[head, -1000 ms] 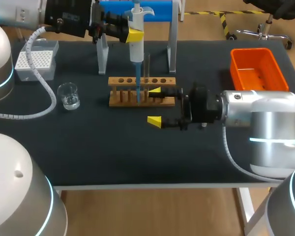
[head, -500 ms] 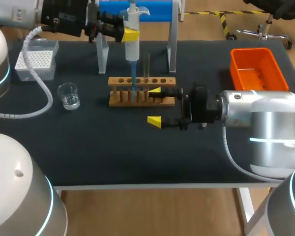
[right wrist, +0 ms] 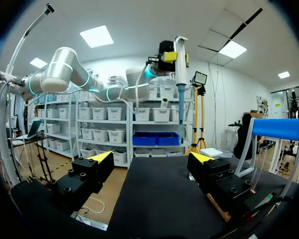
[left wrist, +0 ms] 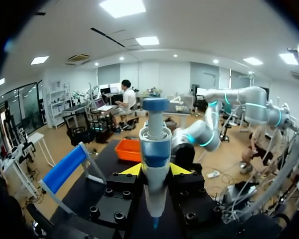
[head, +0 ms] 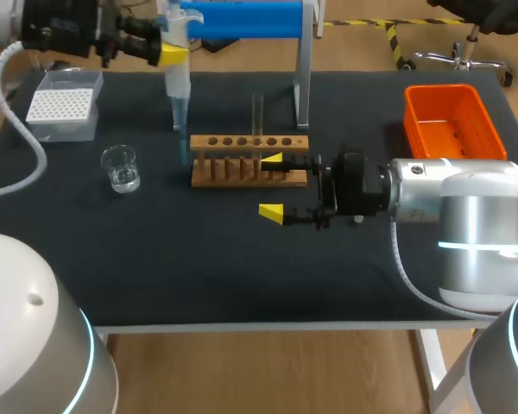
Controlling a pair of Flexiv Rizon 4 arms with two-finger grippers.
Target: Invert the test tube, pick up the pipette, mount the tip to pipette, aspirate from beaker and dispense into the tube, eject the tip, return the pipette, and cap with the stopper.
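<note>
Two grippers: the left gripper [head: 170, 54] is clamped on the pipette; the right gripper [head: 272, 185] has its fingers spread wide with nothing between them.
Left grip: in the left wrist view the left gripper [left wrist: 155, 172] has one yellow tip pressed on each side of the pipette's [left wrist: 155, 149] white body, below its blue collar and round plunger knob.
Pipette: the pipette [head: 178, 79] hangs upright at the far left part of the table, with a blue tip [head: 183, 134] mounted on its lower end and pointing down.
Pipette's place: in the head view its tip ends just beside the left end of the wooden rack [head: 242, 171], between the rack and the beaker [head: 121, 167]. It is well above the table.
Right gripper's place: it is held well above the table, pointing left. In the head view its far finger is over the rack's front right part and its near finger is clear of the rack. I cannot tell whether the far finger touches the wood.
Right wrist view: the right gripper [right wrist: 150, 158] shows bare black table between its fingers, and the pipette [right wrist: 180, 59] is seen ahead and high up in the other arm's grip.
Test tube: the test tube [head: 258, 116] stands upright in the rack, just behind the right gripper's far finger.
Beaker: small, clear glass, well left of the rack.
Tip box: the tip box [head: 63, 105] sits at the far left, behind the beaker.
Orange bin: the orange bin [head: 453, 121] is at the far right, well apart from the rack.
Stand: a stand with a blue top bar [head: 242, 17] is behind the rack.
Table: black table [head: 242, 267].
</note>
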